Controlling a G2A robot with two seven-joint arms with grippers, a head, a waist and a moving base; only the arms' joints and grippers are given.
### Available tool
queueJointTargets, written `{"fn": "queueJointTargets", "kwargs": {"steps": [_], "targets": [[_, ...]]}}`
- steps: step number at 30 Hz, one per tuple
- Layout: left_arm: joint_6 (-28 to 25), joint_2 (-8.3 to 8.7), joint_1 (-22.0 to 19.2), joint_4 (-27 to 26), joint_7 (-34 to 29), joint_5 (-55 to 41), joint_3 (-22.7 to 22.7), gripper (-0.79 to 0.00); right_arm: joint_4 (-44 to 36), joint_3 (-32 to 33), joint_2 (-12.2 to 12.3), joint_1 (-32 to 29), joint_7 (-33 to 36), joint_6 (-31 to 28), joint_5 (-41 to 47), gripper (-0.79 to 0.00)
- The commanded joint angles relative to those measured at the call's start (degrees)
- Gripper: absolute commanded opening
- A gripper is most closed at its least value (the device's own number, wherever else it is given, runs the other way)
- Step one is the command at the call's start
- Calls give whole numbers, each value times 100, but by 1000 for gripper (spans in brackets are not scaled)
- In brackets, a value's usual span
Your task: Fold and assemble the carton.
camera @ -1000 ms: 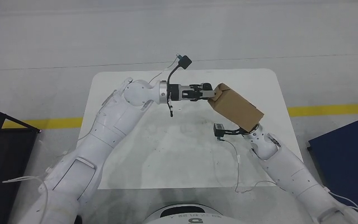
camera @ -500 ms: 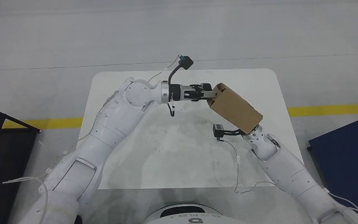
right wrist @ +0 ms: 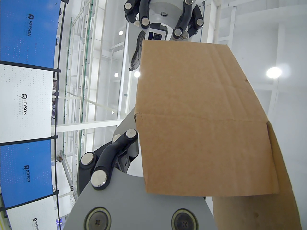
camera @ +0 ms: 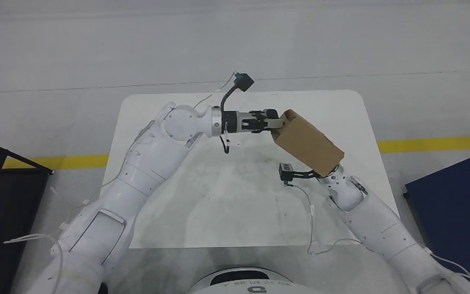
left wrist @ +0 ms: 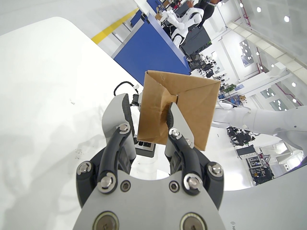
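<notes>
A brown carton (camera: 312, 140) hangs tilted above the white table (camera: 183, 206), held between both arms. My left gripper (camera: 275, 123) is at its far-left end. In the left wrist view this gripper (left wrist: 148, 113) is open, its fingers astride a folded end flap (left wrist: 153, 111). One finger (left wrist: 174, 118) touches the flap's edge by the slot; the other stands a little off it. My right gripper (camera: 328, 170) is under the carton's other end, shut on it. In the right wrist view the carton (right wrist: 201, 125) covers most of that gripper, and one finger (right wrist: 130, 144) shows beside it.
A thin cable (camera: 312, 220) trails over the table by the right arm. Bare table lies under and to the left of the carton. A blue table (left wrist: 148, 46) stands beyond the table's right edge, and a black frame (camera: 15, 191) stands off its left side.
The carton's right end and the right arm have stayed almost still. The left gripper stays at the carton's end.
</notes>
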Motion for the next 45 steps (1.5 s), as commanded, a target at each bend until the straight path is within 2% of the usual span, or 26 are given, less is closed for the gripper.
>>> {"fn": "queueJointTargets", "kwargs": {"steps": [1,9,12,14,16,19,25,35,41,45], "targets": [[-55,0,16,-14,-39,-53,-5,-449,-2,7,-1,-9,-6,0,0,-785],[-252,92,177,1,-120,-321,-314,-400,2,37,-3,-36,-23,0,0,-785],[-309,155,290,-70,-147,-444,-507,-323,-10,42,-5,-37,-31,0,0,-785],[-263,206,340,-67,-126,-401,-660,-342,-18,45,-8,-38,-28,0,0,-785],[-120,244,375,-60,-61,-283,-762,-428,-33,43,-10,-34,-35,0,0,-785],[132,259,359,-79,-67,18,-723,-456,-48,39,-13,-30,-50,0,0,-785],[149,163,286,-57,-39,-53,-428,-456,-85,49,-11,-46,-55,0,0,-785],[1,-42,-17,296,-177,-306,55,-443,-109,92,4,-101,-79,0,0,-785],[-61,-113,-135,457,-195,-353,174,-440,-117,81,4,-101,-101,0,0,-785],[-108,-107,-161,470,-145,-372,97,-437,-85,75,-1,-83,-99,0,0,-785]]}}
